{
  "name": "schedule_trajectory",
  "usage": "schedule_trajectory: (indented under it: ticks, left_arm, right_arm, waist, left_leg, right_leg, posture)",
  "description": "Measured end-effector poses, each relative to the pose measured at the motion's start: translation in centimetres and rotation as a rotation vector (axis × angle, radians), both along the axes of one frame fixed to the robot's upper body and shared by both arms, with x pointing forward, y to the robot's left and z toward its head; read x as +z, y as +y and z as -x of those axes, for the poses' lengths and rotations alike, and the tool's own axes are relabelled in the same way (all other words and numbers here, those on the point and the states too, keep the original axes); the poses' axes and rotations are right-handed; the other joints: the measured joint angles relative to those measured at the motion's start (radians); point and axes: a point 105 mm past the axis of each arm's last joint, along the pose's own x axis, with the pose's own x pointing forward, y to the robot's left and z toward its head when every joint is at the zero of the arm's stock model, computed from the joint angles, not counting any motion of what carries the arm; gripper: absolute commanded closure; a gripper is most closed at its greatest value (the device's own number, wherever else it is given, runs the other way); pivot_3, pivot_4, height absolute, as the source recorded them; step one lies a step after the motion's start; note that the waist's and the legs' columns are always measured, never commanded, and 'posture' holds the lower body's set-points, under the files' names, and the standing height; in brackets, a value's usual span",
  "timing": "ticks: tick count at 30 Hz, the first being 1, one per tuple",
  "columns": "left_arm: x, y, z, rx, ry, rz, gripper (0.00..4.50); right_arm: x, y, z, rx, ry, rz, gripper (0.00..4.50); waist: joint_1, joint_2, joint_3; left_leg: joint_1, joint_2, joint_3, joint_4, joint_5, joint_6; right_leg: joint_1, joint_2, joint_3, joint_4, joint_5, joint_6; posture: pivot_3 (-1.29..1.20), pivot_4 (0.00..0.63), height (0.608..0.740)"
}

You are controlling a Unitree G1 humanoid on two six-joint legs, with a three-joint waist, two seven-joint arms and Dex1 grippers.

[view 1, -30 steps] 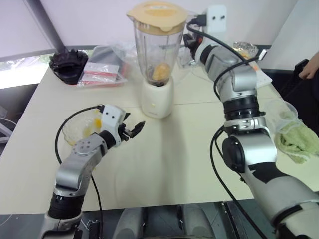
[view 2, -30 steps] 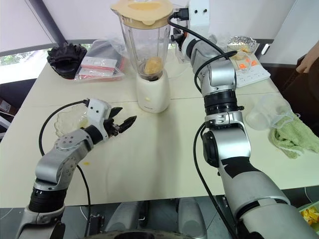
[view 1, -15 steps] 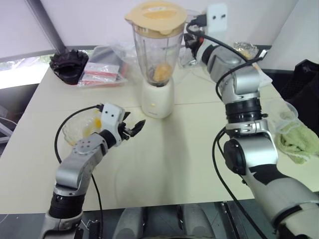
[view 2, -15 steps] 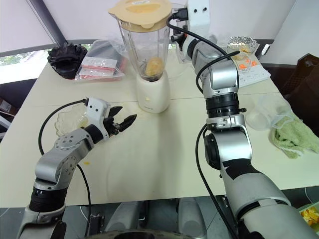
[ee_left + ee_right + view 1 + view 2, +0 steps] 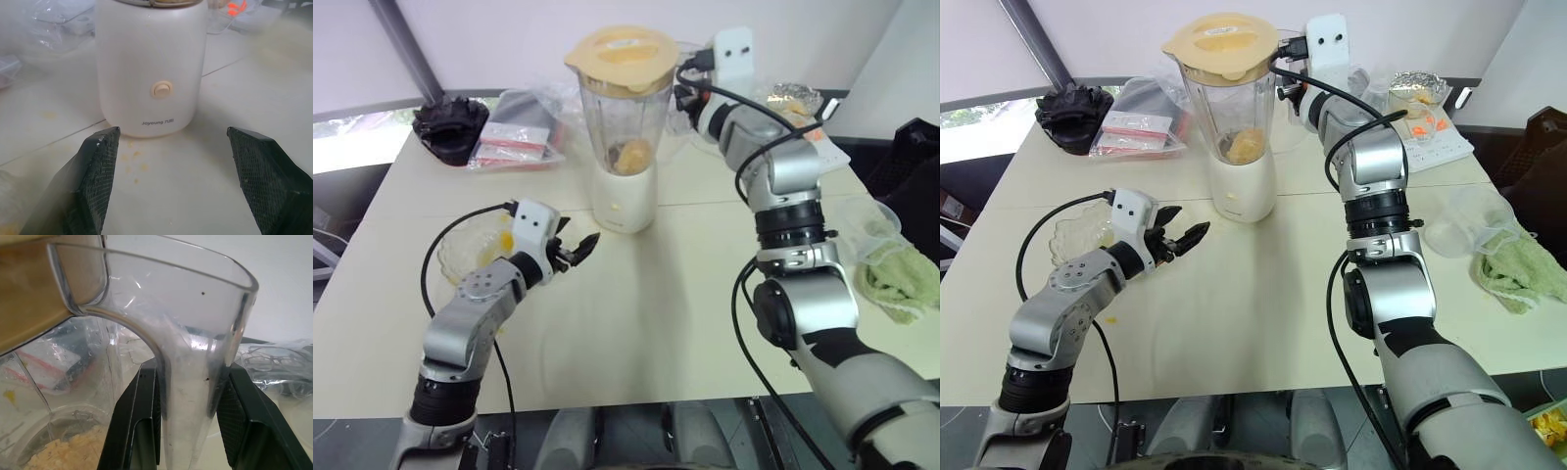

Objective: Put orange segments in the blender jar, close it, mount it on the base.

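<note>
At upper centre, the tall clear plastic blender jar (image 5: 1230, 93), cream-lidded, sits on the squat cream-white base (image 5: 1243, 191). The right gripper (image 5: 188, 418) clasps its handle; the left gripper (image 5: 176, 176) hangs open nearby. Seat the jar squarely before releasing.

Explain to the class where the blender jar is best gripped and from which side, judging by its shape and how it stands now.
Grip the blender jar by its side handle, coming in level from the jar's right. The body looks too wide for two fingers; the handle is a narrow upright bar standing clear of the wall. The right end effector is already closed around it that way, with the jar upright on the base.
</note>
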Motion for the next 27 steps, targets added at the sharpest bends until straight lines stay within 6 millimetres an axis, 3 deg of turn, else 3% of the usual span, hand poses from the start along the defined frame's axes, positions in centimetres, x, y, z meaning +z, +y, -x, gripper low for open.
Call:
schedule_trajectory:
  ticks: [5,12,21,24,27]
  left_arm:
    - [-0.1,-0.1,0.0,-0.003,0.002,-0.001,0.87]
    - [0.1,-0.2,0.0,-0.007,-0.003,-0.002,0.80]
    - [0.1,-0.3,0.0,-0.014,0.003,0.001,0.80]
    - [0.2,-0.2,0.0,-0.019,0.007,0.007,0.80]
    - [0.3,0.3,-0.1,-0.011,0.009,0.001,0.80]
  right_arm:
    - [0.0,0.1,0.0,0.004,0.000,0.006,3.54]
    - [-1.2,-0.3,-0.3,-0.011,0.033,0.035,0.12]
    - [-3.5,-1.6,0.2,-0.013,0.065,0.068,0.05]
    - [-4.3,-2.5,1.4,0.027,0.080,0.089,0.05]
    - [-5.2,-3.6,4.4,0.155,0.086,0.114,0.05]
  waist:
    - [0.000,0.000,0.000]
    - [-0.003,0.000,0.000]
    - [0.000,0.000,0.000]
    - [0.007,0.000,0.000]
    - [0.008,0.000,0.000]
  left_leg:
    - [0.000,0.000,0.000,0.000,0.000,0.000]
    - [0.000,0.000,0.000,0.000,0.000,0.000]
    - [0.000,0.000,0.000,0.000,0.000,0.000]
    - [0.000,0.000,0.000,0.000,0.000,0.000]
    - [-0.001,0.000,-0.001,0.000,0.000,0.000]
  right_leg:
    - [0.000,0.000,0.000,0.000,0.000,0.000]
    - [0.000,0.000,0.000,0.000,0.000,0.000]
    - [0.000,0.000,0.000,0.000,0.000,0.000]
    - [0.000,0.000,0.000,0.000,0.000,0.000]
    - [0.002,-0.001,0.000,-0.002,0.000,0.000]
  posture:
    - [0.00,0.150,0.740]
    - [0.00,0.150,0.740]
    - [0.00,0.150,0.740]
    - [0.00,0.150,0.740]
    - [0.00,0.150,0.740]
